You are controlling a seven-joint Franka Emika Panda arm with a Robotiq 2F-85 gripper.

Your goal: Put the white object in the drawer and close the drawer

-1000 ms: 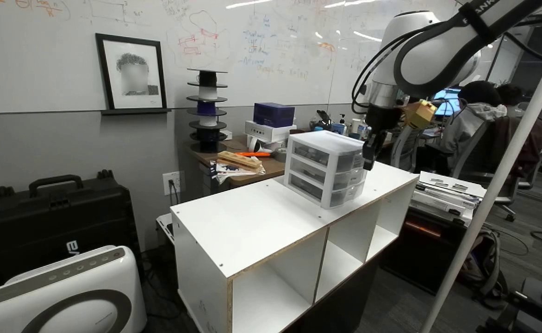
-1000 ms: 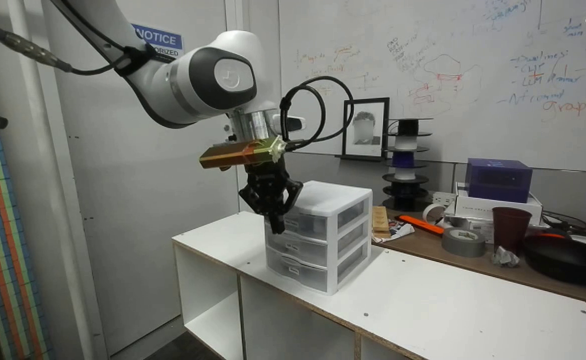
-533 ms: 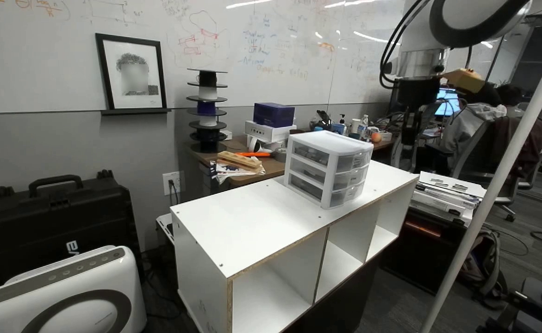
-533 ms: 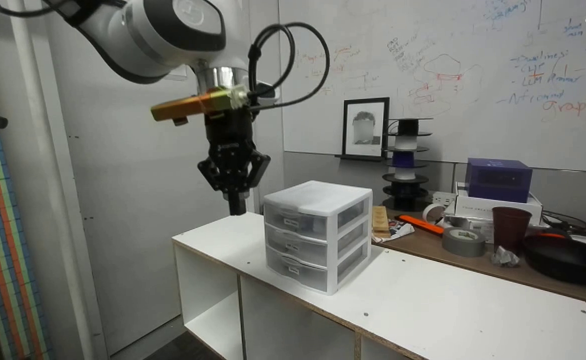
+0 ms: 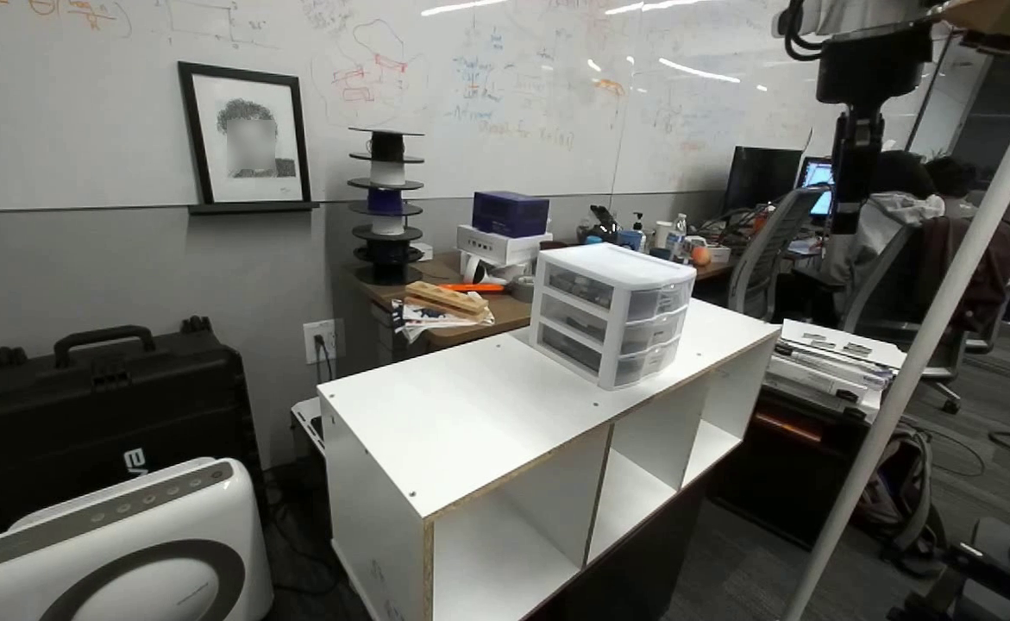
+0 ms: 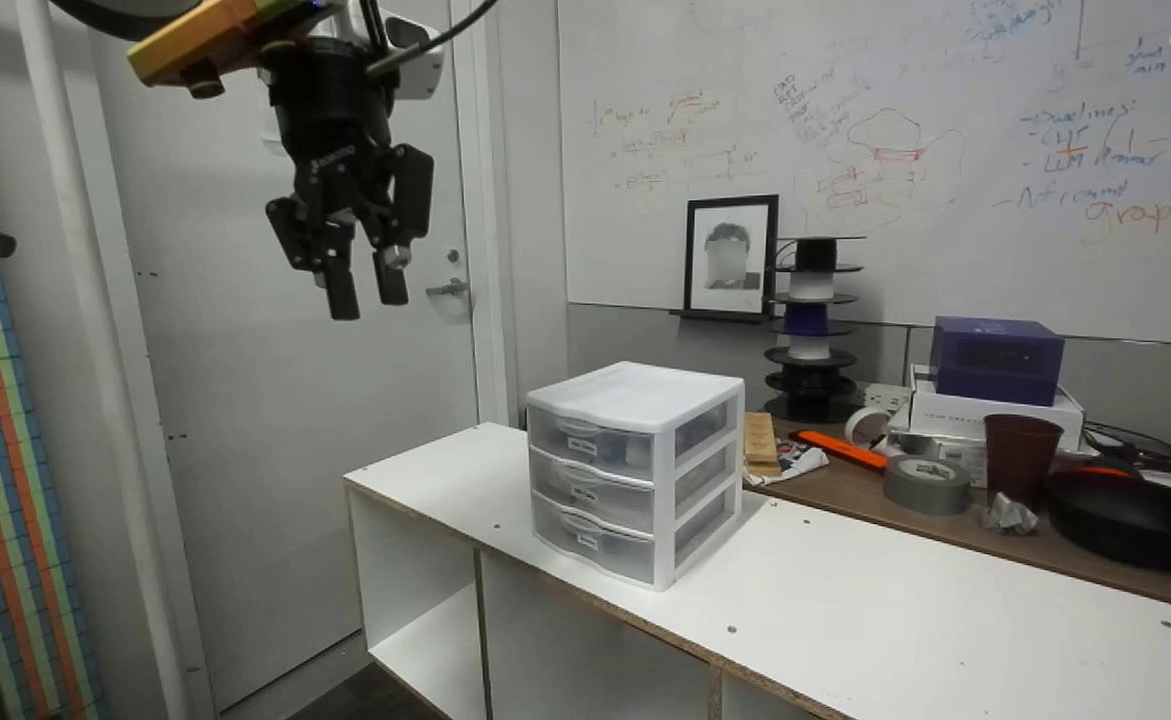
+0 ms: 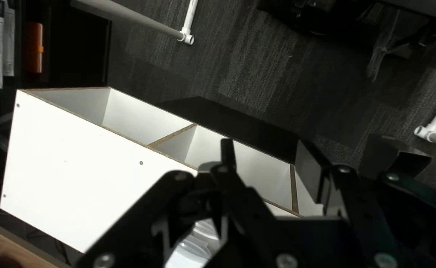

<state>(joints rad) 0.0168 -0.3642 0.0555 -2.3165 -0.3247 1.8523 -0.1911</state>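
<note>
Upper left in an exterior view: gripper (image 6: 367,288) hangs, fingers (image 6: 342,297) apart, nothing between. Drawers (image 6: 593,497) look shut, mid-frame, below and right of it, well apart. White object: can't make out.

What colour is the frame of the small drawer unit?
The drawer unit's frame is white, clearest in an exterior view.

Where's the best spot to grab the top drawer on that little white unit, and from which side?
Probably by the curved lip at the upper middle of the top drawer, above its label. Come from the front, from the open side of the white shelf: the drawer is shut, and its front bows outward that way. The lip's depth isn't clear.
</note>
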